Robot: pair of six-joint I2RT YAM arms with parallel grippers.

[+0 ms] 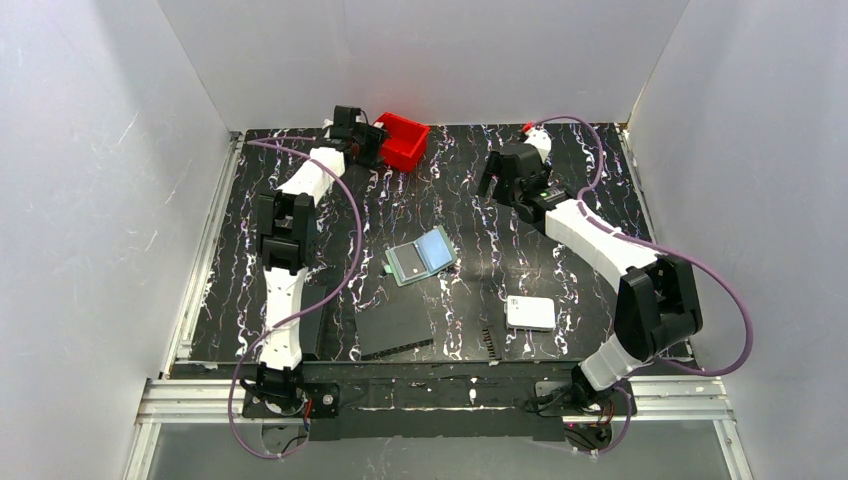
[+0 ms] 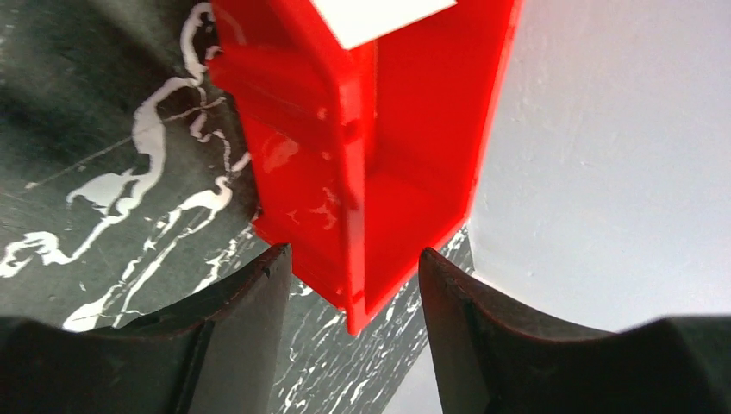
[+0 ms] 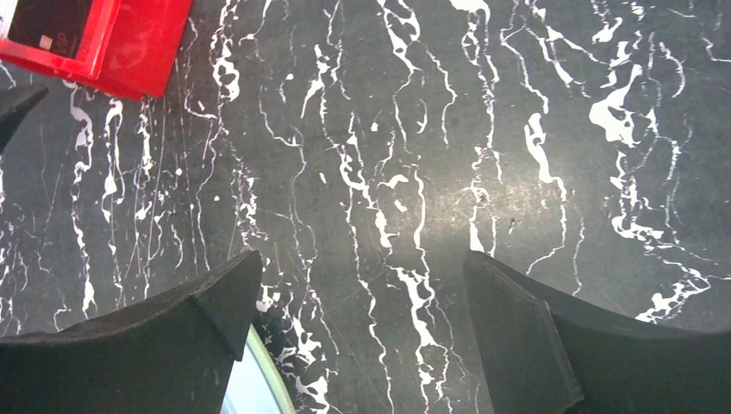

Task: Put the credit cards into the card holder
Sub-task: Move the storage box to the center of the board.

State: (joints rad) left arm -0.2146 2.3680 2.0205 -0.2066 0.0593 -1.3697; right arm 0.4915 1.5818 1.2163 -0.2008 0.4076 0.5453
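Card holder point(image 1: 423, 257) lies unfolded and flat at mid-table, with bare surface on all sides. It is well apart from both arms and from the bin point(image 1: 405, 140). It is a rounded-corner wallet with two halves, one grey-green and one paler and bluish.

One white card point(image 2: 379, 15), thin and flat, lies inside the bin. No other card can be made out.

The bin is glossy red plastic with ribbed outer walls. It sits at the table's far edge, close to the white back wall.

The table point(image 1: 450, 200) is matt black with white marble-like veins. White walls enclose it on three sides, and metal rails run along its left and near edges.

Left gripper point(image 2: 353, 263) is at the bin with its claw spread. One dark finger point(image 2: 250, 302) is outside a bin wall and the other is on the inner side. Whether either finger presses the plastic cannot be told.

Right gripper point(image 3: 362, 259) hangs over bare table right of the bin, its claw spread wide and holding nothing.

Near the front edge lie one white rounded box point(image 1: 530, 312) and one flat black slab point(image 1: 395, 325), with a small dark ribbed strip between them.

Count: one holder, one visible card, one bin, one box, two arms.
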